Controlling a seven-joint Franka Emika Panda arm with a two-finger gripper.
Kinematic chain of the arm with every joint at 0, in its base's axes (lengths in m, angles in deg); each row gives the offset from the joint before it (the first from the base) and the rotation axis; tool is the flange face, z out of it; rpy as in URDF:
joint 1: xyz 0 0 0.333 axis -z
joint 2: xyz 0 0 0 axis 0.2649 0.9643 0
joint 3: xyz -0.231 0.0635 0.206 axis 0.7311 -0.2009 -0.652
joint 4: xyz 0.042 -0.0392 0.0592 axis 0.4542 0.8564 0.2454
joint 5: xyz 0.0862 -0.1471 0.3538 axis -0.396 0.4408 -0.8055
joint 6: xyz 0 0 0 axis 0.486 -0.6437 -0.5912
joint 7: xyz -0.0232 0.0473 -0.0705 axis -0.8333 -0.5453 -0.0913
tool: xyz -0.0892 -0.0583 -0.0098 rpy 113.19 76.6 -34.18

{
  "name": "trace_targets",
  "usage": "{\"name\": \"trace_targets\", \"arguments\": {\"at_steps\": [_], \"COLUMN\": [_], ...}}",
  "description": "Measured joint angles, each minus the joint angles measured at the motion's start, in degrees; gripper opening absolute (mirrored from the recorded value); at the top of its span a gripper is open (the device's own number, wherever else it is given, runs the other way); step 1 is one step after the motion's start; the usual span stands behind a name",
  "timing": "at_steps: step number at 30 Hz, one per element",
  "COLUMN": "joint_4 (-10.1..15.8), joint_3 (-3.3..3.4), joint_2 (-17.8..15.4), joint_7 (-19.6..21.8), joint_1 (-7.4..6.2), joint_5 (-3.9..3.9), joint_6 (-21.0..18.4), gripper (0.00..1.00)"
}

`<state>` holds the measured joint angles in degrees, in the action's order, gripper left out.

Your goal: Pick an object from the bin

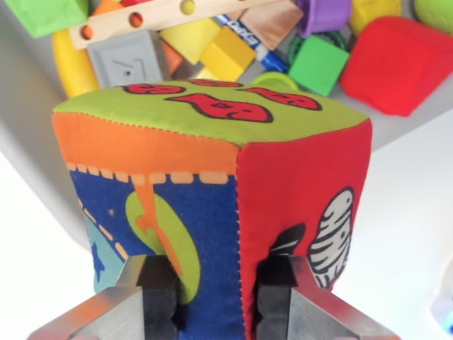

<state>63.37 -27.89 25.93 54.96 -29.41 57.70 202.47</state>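
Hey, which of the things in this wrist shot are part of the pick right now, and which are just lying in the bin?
In the job:
- end effector, shut on the fabric cube
- fabric cube, colourful, between the fingers
- bin, white

Lying about:
- red soft block
- green cube
- yellow block
- grey block
- wooden bar with holes
- marker pen
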Motion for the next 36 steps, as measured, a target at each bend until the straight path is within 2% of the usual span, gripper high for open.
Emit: {"name": "trace_targets", "arguments": {"at_steps": [11, 21, 36], "joint_4": [-4.1, -7.2, -9.2], "joint_3": [0.39, 0.64, 0.79], "joint_2": [-2.1, -3.0, -3.4], "joint_7": [-0.1, -0.1, -0.1], "joint_1": [0.00, 0.00, 0.00], "joint_5": [0.00, 0.00, 0.00], "joint_6": [-6.2, -10.3, -12.7], "gripper": [0.00, 0.00, 0.00]}}
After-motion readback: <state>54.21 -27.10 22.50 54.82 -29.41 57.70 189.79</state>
